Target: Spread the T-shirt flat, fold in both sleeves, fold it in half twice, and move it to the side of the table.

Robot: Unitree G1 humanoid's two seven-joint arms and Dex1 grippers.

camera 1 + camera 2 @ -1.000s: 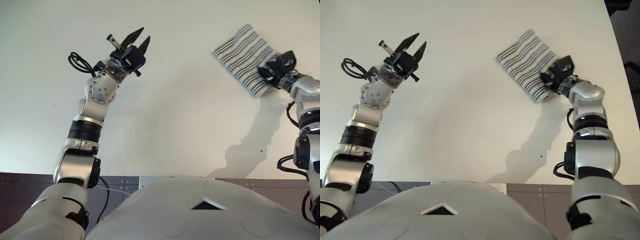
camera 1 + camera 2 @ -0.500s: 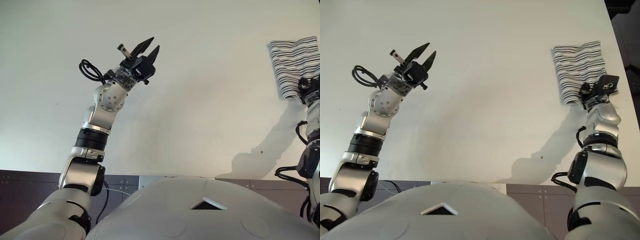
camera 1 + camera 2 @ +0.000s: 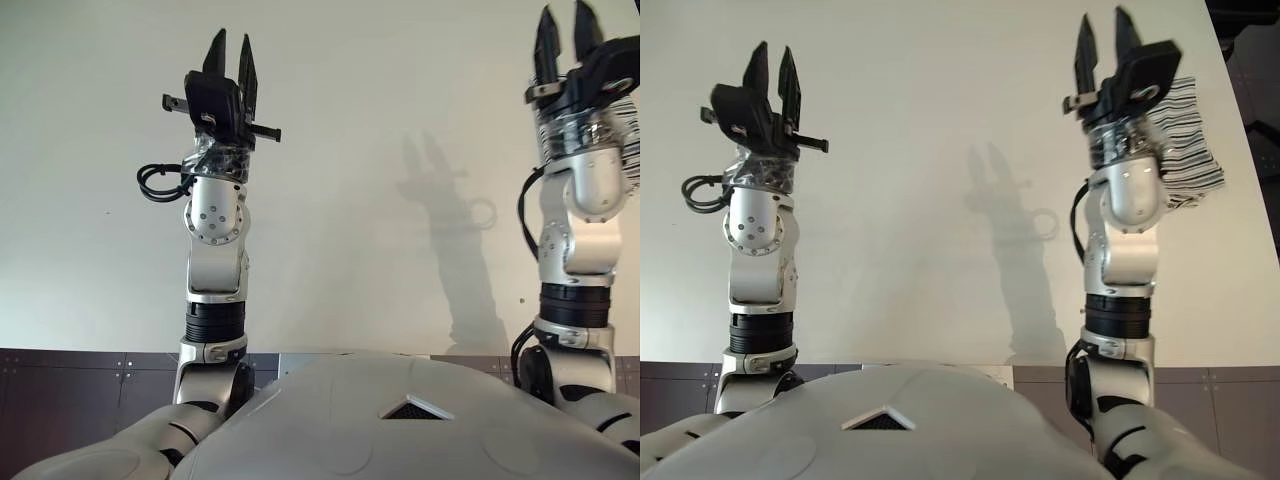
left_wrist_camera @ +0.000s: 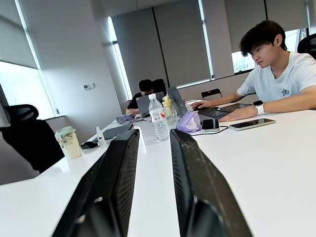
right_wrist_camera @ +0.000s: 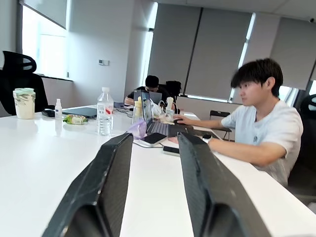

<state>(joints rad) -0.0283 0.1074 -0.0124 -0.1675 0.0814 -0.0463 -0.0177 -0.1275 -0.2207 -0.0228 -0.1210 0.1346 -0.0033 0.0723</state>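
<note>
Release! My right gripper (image 3: 1102, 28) has let go of the folded T-shirt (image 3: 1188, 140) and swung up, fingers spread and empty. The left gripper (image 3: 774, 58) has risen too, likewise holding nothing. The shirt lies at the table's (image 3: 940, 120) right edge, so I'd call the job finished.

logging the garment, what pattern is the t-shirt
Black-and-white stripes; the T-shirt shows best in the right eye view.

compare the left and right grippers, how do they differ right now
The right gripper stands in front of the folded striped T-shirt at the right edge of the table; the left gripper is raised over bare tabletop, far from it. The right gripper sits a little higher in the head views than the left gripper. Both are open, empty and point the same way.
</note>
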